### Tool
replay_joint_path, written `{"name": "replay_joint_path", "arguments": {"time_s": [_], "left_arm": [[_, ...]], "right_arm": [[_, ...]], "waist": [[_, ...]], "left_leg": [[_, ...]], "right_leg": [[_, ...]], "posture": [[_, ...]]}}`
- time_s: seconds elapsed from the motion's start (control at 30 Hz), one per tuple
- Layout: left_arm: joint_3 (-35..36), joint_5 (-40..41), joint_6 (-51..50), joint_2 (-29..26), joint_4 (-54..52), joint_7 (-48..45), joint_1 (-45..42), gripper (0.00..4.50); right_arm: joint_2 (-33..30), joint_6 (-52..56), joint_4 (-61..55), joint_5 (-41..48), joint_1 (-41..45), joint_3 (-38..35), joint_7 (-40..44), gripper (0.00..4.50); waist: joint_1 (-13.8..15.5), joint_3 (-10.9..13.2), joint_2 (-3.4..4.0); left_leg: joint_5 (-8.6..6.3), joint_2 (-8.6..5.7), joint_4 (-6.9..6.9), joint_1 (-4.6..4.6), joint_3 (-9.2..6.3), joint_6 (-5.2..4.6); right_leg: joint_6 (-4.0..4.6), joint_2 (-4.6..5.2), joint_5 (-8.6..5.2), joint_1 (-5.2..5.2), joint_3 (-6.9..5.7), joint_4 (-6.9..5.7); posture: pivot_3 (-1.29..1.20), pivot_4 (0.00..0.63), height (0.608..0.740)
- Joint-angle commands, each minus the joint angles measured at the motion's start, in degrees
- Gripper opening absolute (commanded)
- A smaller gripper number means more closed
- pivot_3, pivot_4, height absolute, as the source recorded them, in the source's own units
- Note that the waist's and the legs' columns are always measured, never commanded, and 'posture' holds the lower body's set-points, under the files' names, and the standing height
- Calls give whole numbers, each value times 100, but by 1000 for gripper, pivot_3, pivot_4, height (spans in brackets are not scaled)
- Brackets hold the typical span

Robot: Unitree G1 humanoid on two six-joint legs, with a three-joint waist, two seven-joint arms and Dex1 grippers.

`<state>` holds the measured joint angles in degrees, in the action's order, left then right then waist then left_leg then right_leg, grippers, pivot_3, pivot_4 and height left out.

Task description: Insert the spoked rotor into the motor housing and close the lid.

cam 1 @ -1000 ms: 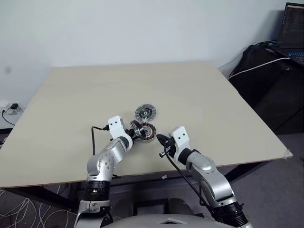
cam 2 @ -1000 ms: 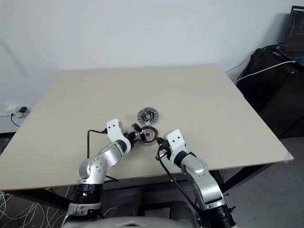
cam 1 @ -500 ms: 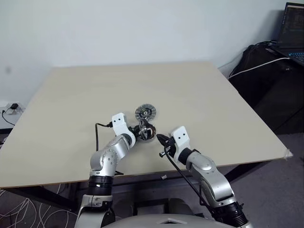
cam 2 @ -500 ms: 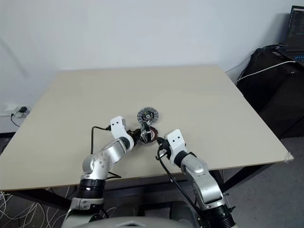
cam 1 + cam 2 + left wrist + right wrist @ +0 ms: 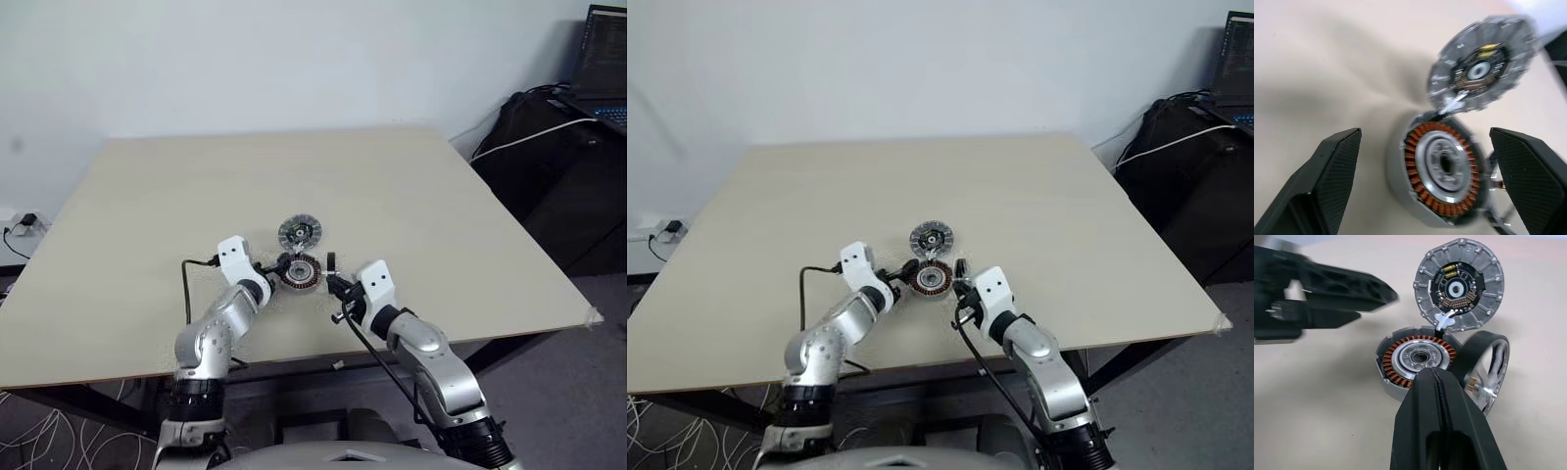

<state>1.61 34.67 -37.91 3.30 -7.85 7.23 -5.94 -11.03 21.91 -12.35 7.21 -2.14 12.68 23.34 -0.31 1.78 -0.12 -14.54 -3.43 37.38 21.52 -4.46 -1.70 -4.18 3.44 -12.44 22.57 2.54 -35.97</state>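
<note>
The motor housing (image 5: 1415,360) lies flat on the table (image 5: 147,215), its copper coils facing up. Its lid (image 5: 1458,284) lies open just beyond it, joined by a small link, inner side up. The spoked rotor (image 5: 1486,369) stands on its edge, leaning against the housing's right side. My left gripper (image 5: 1425,133) is open, its fingers (image 5: 1334,169) spread wide on either side of the housing (image 5: 1442,169) without touching it. My right gripper (image 5: 1432,374) is shut and holds nothing; its tip is right at the housing's near rim. In the left eye view the left gripper (image 5: 275,270) is left of the housing (image 5: 299,270).
A dark bag and white cable (image 5: 549,137) stand beyond the table's right edge, with a laptop (image 5: 602,69) behind. Cables lie on the floor at the lower left. The far half of the table has free room.
My left gripper has opened and risen a little. The rotor it carried over the housing now stands on edge at the housing's right. The right arm has kept still.
</note>
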Motion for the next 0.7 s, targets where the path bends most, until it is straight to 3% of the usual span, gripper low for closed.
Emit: {"name": "replay_joint_path", "arguments": {"time_s": [0.03,0.3,0.63,0.7], "left_arm": [[-433,-484,1090,68,-604,-660,295,4465],[-1175,-3018,3627,-1137,131,-965,1472,4465],[-1125,-3460,4214,-1041,706,-943,2243,4465],[-1103,-3469,4217,-998,705,-984,2238,4500]], "right_arm": [[16,-36,-280,78,18,-118,-48,0],[63,28,-242,151,-71,-200,-69,0],[32,285,-383,360,-384,-634,-283,0],[-70,405,-477,492,-516,-805,-223,393]], "waist": [[3,0,0],[-8,-13,23],[105,-12,24],[111,-14,27]], "left_leg": [[0,0,0,0,1,1],[-7,6,-6,-7,11,12],[-13,4,-6,-3,8,13],[-13,5,-6,-2,8,14]], "right_leg": [[0,0,0,-1,0,0],[-20,-1,-17,14,6,0],[-25,13,-17,14,-1,2],[-26,13,-17,14,-2,1]], "posture": [[0,0,740],[0,0,740],[0,0,740],[0,0,740]]}}
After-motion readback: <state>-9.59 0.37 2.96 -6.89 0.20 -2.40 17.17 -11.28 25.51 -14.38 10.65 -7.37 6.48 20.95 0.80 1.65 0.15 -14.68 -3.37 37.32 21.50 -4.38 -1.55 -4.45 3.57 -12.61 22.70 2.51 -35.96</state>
